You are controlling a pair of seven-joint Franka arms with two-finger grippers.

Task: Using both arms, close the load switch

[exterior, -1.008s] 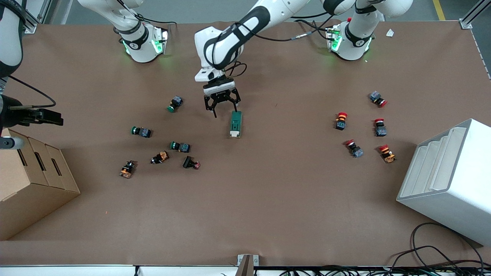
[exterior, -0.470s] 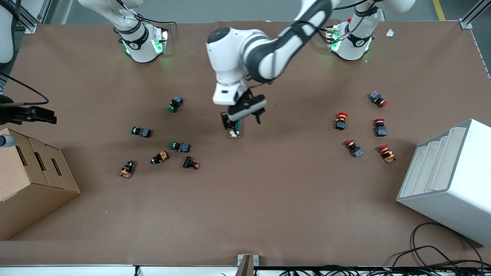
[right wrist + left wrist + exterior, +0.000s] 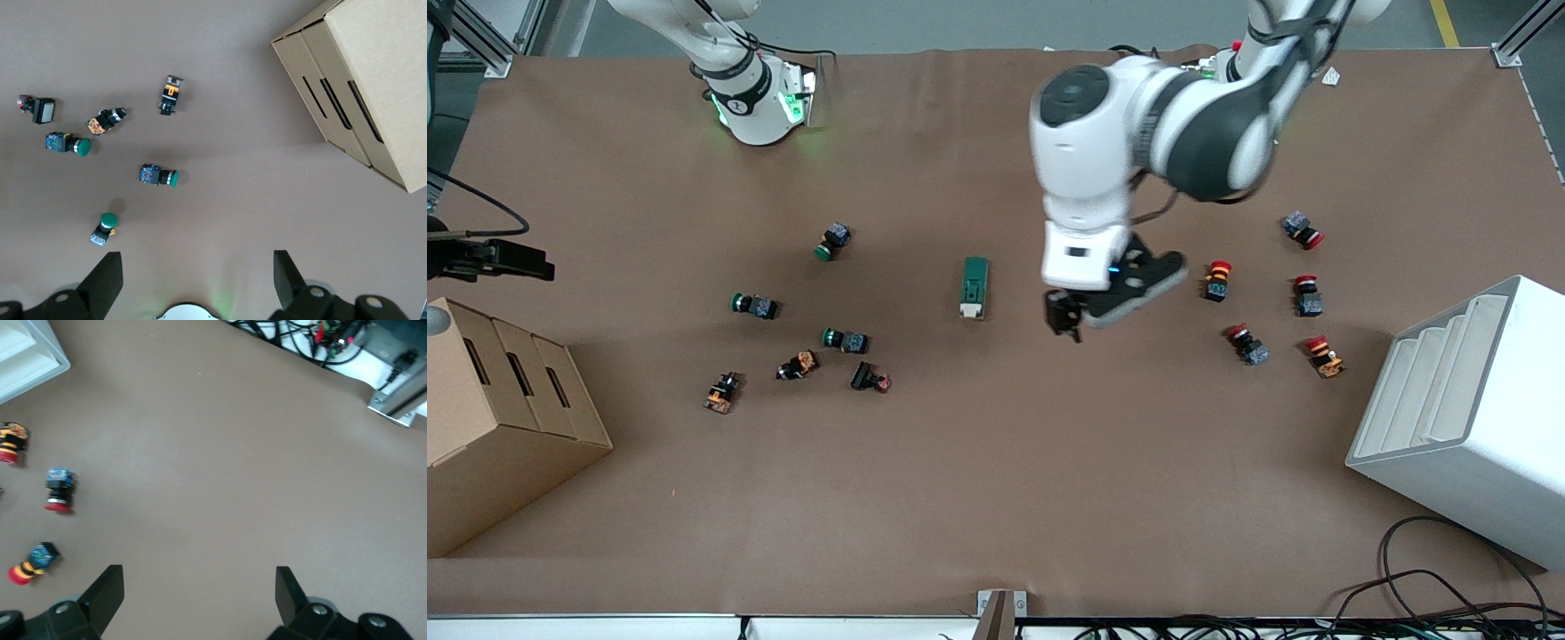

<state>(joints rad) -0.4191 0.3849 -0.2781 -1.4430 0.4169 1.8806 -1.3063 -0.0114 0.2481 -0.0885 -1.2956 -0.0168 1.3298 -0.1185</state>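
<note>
Cardboard box (image 3: 507, 418) first, at the right arm's end of the table: your right gripper (image 3: 193, 283) hangs high there, its fingers (image 3: 107, 277) spread apart with nothing between them, looking down on the green-capped push buttons (image 3: 159, 176) and the box. That arm waits.

Moving along the front view, you pass the scattered green buttons (image 3: 754, 305) and come to the load switch (image 3: 975, 286), lying flat on the brown table (image 3: 996, 480) near its middle, dark-green body with the cream-white toggle end nearer the front camera. Nothing touches it now.

That is the change you should weigh. Half a second ago your left gripper (image 3: 1069, 316) was already lifting away above the switch; a second ago it stood just at the switch's end farther from the camera. Now it has swung off toward the left arm's end and hangs over bare table between the switch and the red-capped push buttons (image 3: 1216, 279). Its fingers (image 3: 103, 593) stand wide apart, empty.

The switch sits where it sat before. Whether the toggle has been thrown you cannot tell from here. If it has, the left arm's part looks done.

Last along the view stands the white stepped bin (image 3: 1467, 418).
</note>
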